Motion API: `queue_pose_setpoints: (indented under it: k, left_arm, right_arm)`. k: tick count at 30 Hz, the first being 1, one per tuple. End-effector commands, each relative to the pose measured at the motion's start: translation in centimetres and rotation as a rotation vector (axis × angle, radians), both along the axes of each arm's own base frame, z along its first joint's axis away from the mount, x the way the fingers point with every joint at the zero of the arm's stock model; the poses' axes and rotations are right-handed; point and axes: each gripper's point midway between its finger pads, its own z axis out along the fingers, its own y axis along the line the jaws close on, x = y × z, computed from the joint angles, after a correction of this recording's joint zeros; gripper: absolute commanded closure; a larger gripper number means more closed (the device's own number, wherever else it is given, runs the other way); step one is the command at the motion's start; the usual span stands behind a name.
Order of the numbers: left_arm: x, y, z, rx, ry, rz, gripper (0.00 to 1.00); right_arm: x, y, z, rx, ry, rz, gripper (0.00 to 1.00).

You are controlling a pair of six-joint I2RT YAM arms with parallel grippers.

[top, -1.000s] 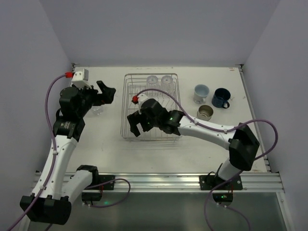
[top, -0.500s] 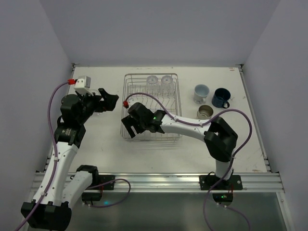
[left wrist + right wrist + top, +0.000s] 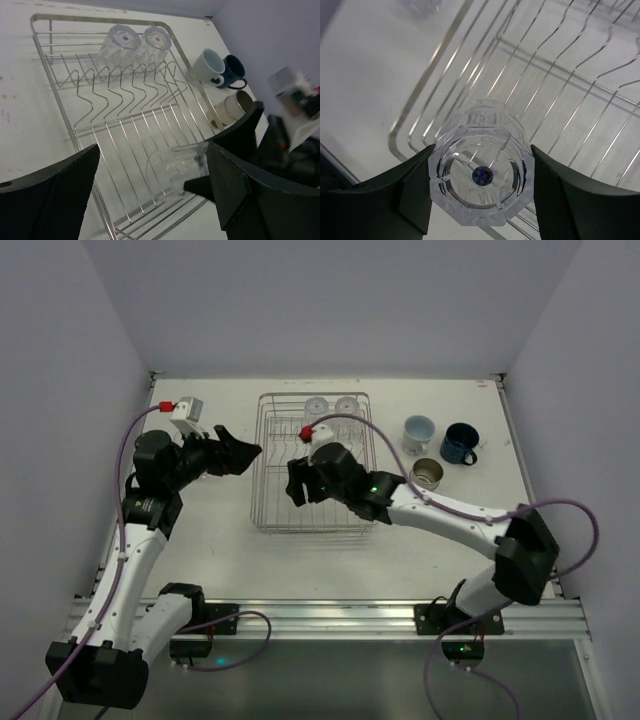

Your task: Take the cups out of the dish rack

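Right gripper fingers pinch a clear ribbed tumbler over the near-left part of the dish rack, left gripper fingers spread just left of it, two tumblers at its far end.

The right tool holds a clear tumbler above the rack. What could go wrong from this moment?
The clear tumbler is pinched only by its sides in the right tool; it could slip onto the dish rack wires. The open left tool hangs close by at the rack's left edge, so the arms might collide.
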Motion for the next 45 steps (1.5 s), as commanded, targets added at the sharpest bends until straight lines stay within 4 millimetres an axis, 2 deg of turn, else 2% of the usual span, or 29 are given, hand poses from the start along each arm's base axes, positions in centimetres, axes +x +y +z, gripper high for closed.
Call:
queue_pose_setpoints:
  k: [1,2,3,4,6,10,14,20,22,23,26,32,33,36,37,38,40,41,42,43,44,45]
  left_arm:
    - [-1.2,-2.5,2.1,-0.093,-0.008,-0.155,0.11]
    - [-1.7,-3.1,2.5,-0.112,-0.015,-0.205,0.12]
    - [-2.0,-3.5,2.8,-0.124,-0.016,-0.233,0.13]
    - [-2.3,-4.1,2.8,-0.149,0.002,-0.265,0.15]
    - [-3.2,-5.5,3.3,-0.176,0.002,-0.359,0.16]
    - [-5.3,-9.6,2.8,-0.212,0.053,-0.530,0.19]
    - [-6.1,-11.3,2.6,-0.240,0.067,-0.588,0.21]
    - [-7.1,-12.3,3.0,-0.309,0.055,-0.650,0.26]
    - [-7.5,-12.8,2.7,-0.331,0.074,-0.671,0.30]
    - [-7.7,-13.0,3.3,-0.343,0.040,-0.690,0.31]
    - [-8.4,-13.7,3.6,-0.382,0.041,-0.724,0.41]
    - [-8.2,-14.3,3.9,-0.386,0.023,-0.707,0.79]
    - [-8.0,-14.2,4.0,-0.382,0.009,-0.699,0.89]
    - [-6.8,-13.8,4.7,-0.347,-0.048,-0.621,1.00]
    - [-6.3,-13.6,4.7,-0.328,-0.055,-0.586,1.00]
    - [-4.9,-13.1,4.8,-0.305,-0.037,-0.501,1.00]
    - [-3.7,-12.6,4.9,-0.252,-0.062,-0.438,1.00]
    - [-2.5,-11.9,5.3,-0.219,-0.045,-0.360,1.00]
    - [-1.4,-11.5,5.0,-0.165,-0.052,-0.313,1.00]
    - [-1.0,-10.8,3.6,-0.117,0.013,-0.265,1.00]
    - [0.4,-10.0,4.9,-0.088,-0.020,-0.190,1.00]
    - [1.2,-9.4,4.9,-0.039,-0.036,-0.153,1.00]
  right_arm:
    - [2.6,-2.7,12.2,0.471,-0.119,-0.111,0.84]
    - [1.5,-2.5,12.0,0.560,-0.083,-0.031,0.85]
    - [0.9,-2.9,13.1,0.659,-0.041,-0.012,0.85]
    - [1.3,-4.6,14.8,0.736,-0.056,-0.015,0.85]
    - [0.0,-4.9,15.5,0.831,-0.002,0.059,0.86]
    - [-0.8,-5.8,17.2,0.943,0.026,0.117,0.88]
    - [-1.7,-5.9,18.7,1.033,0.048,0.187,0.88]
    - [-1.9,-5.5,18.5,1.054,0.091,0.219,0.87]
    - [-1.8,-5.0,17.8,1.060,0.128,0.224,0.86]
    - [-1.8,-4.9,17.7,1.080,0.142,0.227,0.86]
    - [-1.5,-4.5,16.8,1.097,0.169,0.228,0.85]
    - [-1.2,-4.2,15.5,1.123,0.218,0.215,0.82]
    - [-1.3,-4.2,15.3,1.123,0.221,0.214,0.79]
    - [-1.1,-4.5,14.4,1.118,0.228,0.187,0.48]
    - [-1.1,-4.6,14.2,1.119,0.227,0.178,0.39]
    - [-1.2,-4.8,13.7,1.113,0.229,0.164,0.21]
    - [-1.0,-5.3,13.2,1.110,0.226,0.144,0.06]
    - [-1.1,-5.7,12.7,1.103,0.227,0.136,0.01]
    - [-1.0,-6.1,12.4,1.098,0.223,0.125,0.01]
    - [-1.2,-6.4,11.5,1.085,0.232,0.116,0.01]
    - [-1.1,-6.7,11.0,1.074,0.224,0.107,0.01]
    - [-1.1,-7.1,10.8,1.071,0.220,0.096,0.01]
